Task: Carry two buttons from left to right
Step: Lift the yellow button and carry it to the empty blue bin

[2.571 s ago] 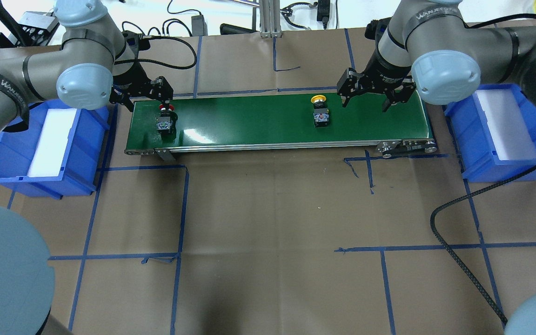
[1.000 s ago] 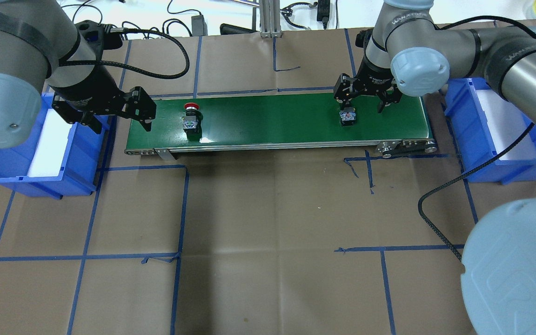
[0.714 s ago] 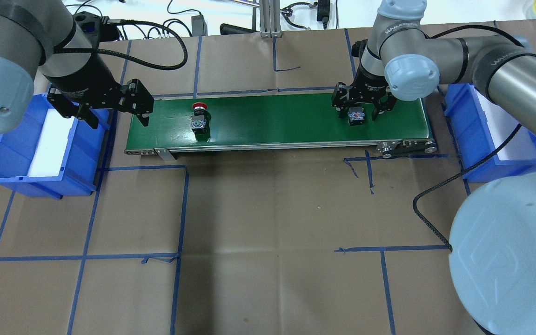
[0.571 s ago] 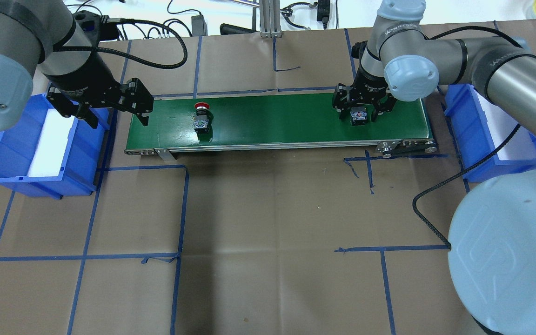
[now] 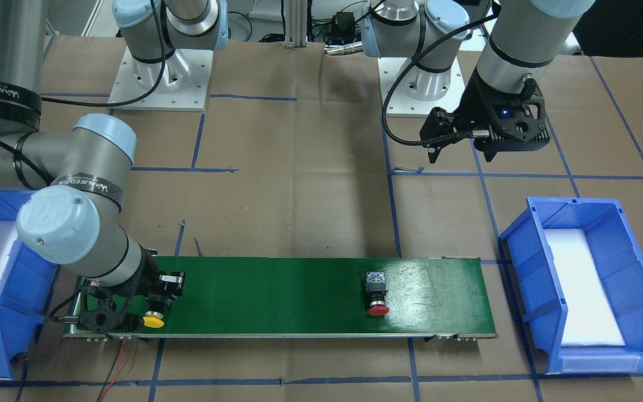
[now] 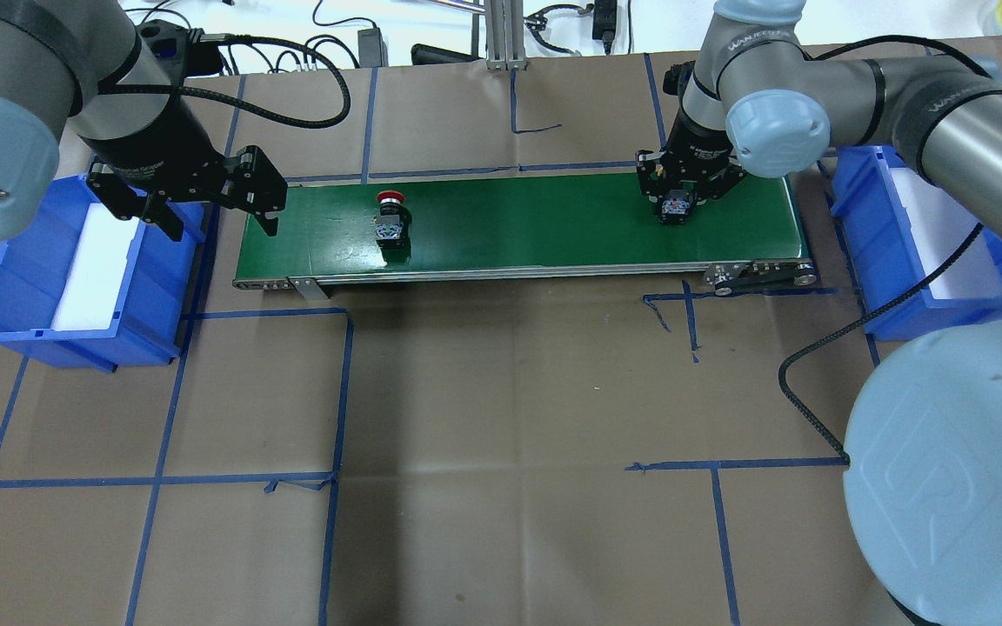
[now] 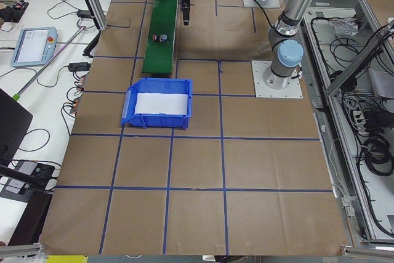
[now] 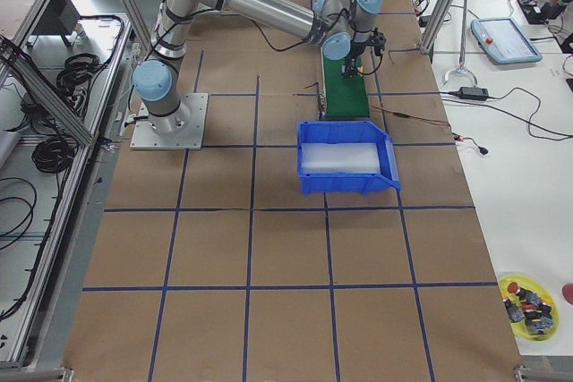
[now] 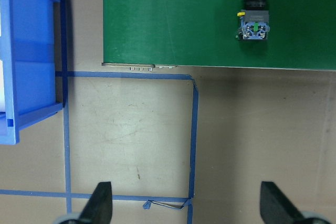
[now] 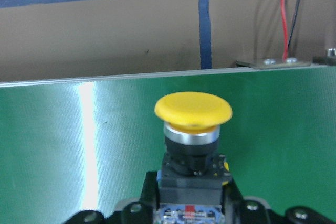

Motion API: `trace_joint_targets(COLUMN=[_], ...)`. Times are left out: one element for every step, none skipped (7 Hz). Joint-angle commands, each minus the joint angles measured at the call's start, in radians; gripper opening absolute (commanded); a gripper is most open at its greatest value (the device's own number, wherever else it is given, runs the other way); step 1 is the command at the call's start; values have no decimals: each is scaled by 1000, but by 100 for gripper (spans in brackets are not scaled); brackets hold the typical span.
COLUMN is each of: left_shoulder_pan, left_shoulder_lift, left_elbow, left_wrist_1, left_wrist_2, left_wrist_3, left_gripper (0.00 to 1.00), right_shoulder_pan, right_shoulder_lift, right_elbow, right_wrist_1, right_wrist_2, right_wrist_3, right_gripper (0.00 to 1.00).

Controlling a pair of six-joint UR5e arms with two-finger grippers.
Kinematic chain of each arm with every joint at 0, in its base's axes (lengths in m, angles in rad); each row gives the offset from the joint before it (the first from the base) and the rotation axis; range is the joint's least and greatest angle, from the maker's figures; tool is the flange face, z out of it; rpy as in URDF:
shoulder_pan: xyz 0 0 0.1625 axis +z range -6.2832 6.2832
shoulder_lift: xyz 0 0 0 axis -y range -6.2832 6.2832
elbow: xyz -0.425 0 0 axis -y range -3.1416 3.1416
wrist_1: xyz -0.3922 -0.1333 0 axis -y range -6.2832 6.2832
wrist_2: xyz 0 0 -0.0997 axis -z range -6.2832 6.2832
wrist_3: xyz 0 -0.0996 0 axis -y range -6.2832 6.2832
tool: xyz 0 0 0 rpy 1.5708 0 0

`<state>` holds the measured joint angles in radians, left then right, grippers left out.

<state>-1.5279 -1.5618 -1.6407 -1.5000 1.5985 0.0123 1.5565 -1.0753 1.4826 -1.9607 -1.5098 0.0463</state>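
Yellow button (image 10: 192, 129): mushroom cap, black blocky body

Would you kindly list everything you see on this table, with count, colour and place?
conveyor belt: 1, green, mid-table between the bins
red button: 1, red cap, on its side on the belt, towards its left end
yellow button: 1, yellow cap, on its side at the belt's right end
left bin: 1, blue, off the belt's left end
right bin: 1, blue, off the belt's right end
foam liners: 2, white, one in each bin
table cover: 1, brown paper with a blue tape grid
left gripper: 1, black, open, by the belt's left end
right gripper: 1, black, shut on the yellow button
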Motion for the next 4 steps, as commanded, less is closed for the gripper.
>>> trace_joint_targets(left_shoulder_pan=[0, 0, 0, 0], left_shoulder_lift=[0, 0, 0, 0], left_elbow=[-1, -1, -1, -1], left_wrist_1=[-2, 0, -2, -2], left_wrist_2=[0, 0, 0, 0], left_wrist_3=[0, 0, 0, 0], left_gripper=[100, 100, 100, 100], right_shoulder_pan=[-71, -175, -276, -361], right_shoulder_lift=[-93, -156, -182, -187], right_elbow=[-16, -5, -4, -7], right_wrist_1=[12, 16, 14, 2], right_wrist_2=[-18, -12, -17, -24], right_wrist_3=[-49, -156, -316, -468], right_gripper=[9, 10, 10, 9])
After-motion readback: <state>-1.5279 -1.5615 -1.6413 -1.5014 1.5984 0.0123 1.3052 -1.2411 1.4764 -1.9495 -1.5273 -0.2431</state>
